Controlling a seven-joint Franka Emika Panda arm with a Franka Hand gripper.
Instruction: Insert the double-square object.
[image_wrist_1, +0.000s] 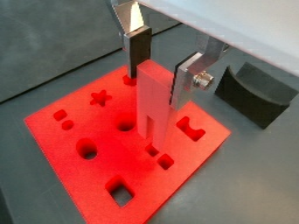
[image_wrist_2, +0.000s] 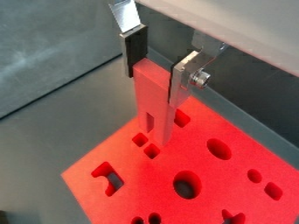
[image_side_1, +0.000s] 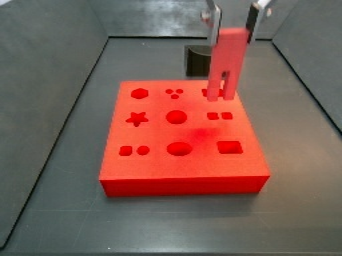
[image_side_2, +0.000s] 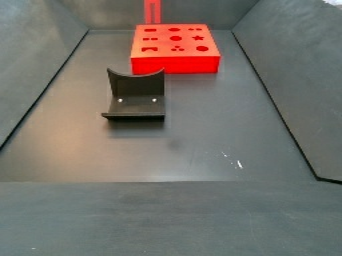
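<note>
1. The gripper (image_wrist_1: 158, 63) hangs over the red board's (image_side_1: 181, 165) far right part, fingers clamped on the upright double-square object (image_side_1: 226, 62).
2. Its prongs hover just above the board; insertion seems underway, needing alignment with the paired square holes (image_side_1: 221, 116), then straight descent.
3. Dark worktop (image_side_2: 187, 150) lies open around; a black U-shaped block (image_side_2: 135, 96) sits well apart.
</note>
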